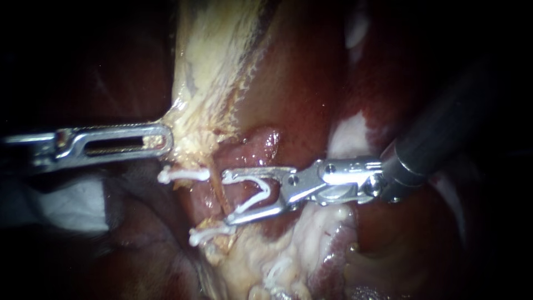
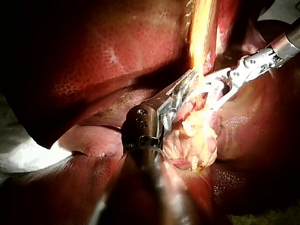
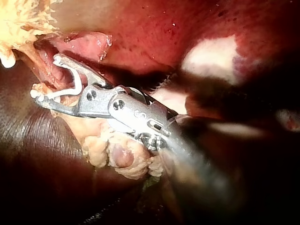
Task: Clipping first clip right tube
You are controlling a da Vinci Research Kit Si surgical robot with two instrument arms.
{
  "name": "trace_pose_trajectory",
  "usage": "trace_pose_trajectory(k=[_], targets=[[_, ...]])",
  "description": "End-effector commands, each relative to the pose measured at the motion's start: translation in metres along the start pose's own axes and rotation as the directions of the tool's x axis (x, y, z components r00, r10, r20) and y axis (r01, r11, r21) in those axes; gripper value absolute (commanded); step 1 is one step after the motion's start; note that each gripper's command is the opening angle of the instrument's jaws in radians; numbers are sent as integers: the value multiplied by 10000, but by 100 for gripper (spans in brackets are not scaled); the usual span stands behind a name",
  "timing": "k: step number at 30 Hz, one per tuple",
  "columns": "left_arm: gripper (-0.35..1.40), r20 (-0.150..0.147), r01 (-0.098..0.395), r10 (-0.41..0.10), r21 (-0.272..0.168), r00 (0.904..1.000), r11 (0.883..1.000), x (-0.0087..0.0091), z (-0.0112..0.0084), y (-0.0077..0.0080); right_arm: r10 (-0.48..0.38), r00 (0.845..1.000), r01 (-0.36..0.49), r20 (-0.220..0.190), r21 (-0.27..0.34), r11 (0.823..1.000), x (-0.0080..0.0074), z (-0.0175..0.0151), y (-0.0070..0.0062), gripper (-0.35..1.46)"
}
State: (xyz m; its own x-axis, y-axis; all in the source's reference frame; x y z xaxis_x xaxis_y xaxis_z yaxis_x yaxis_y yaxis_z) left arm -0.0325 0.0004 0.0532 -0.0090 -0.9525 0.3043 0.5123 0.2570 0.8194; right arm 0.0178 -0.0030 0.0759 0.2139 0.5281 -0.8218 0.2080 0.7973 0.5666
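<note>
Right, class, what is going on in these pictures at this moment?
The right instrument holds an open white clip between its jaws, with the clip's mouth at a thin tube. The clip is not yet closed. The left instrument grips pale tissue beside it. Two closed clips sit close by.

Gap on the tube (image 1: pixel 217 186) between upper clip (image 1: pixel 183 175) and lower clip (image 1: pixel 208 234) is taken. The right instrument (image 1: pixel 227 198) straddles it, claw spread, holding a clip (image 1: pixel 261 191). Left instrument (image 1: pixel 164 140), clamped on pale tissue (image 1: pixel 205 83), bars the left approach. White cloth (image 1: pixel 72 208) lies under it. Liver (image 1: pixel 300 83) walls the back. Room looks free in the upper left.
</note>
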Motion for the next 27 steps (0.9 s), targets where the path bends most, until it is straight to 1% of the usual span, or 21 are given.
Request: trace_pose_trajectory(k=[1,7,10,14,18,20,23,25,27], targets=[[-35,13,-5,5,6,10000,10000,0,0,0,44,10000,-44,8,-5,10000,-2,1,0,56],[-35,15,-3,3,3,10000,10000,0,0,-1,223,9997,-223,28,101,9997,-10,11,1,56],[-35,16,-3,3,2,10000,10000,0,0,-1,299,9996,-299,6,201,9994,-10,17,-2,56],[-35,16,-3,3,2,10000,10000,0,0,-1,399,9990,-388,-217,497,9980,-7,22,-7,56],[-35,16,-3,3,3,10000,10000,0,0,-1,520,9983,-500,-256,749,9959,-5,28,-10,55],[-35,15,-3,3,4,10000,10000,0,0,-1,673,9970,-637,-386,882,9941,-4,29,-11,55],[-35,15,-3,3,5,10000,10000,0,1,-1,813,9957,-761,-446,1085,9912,-3,31,-13,55],[-35,14,-3,3,5,10000,10000,0,1,0,1026,9937,-958,-460,1312,9867,-3,32,-14,55],[-35,15,-3,3,5,10000,10000,0,1,0,1343,9895,-1233,-540,1717,9774,-3,32,-14,53]])
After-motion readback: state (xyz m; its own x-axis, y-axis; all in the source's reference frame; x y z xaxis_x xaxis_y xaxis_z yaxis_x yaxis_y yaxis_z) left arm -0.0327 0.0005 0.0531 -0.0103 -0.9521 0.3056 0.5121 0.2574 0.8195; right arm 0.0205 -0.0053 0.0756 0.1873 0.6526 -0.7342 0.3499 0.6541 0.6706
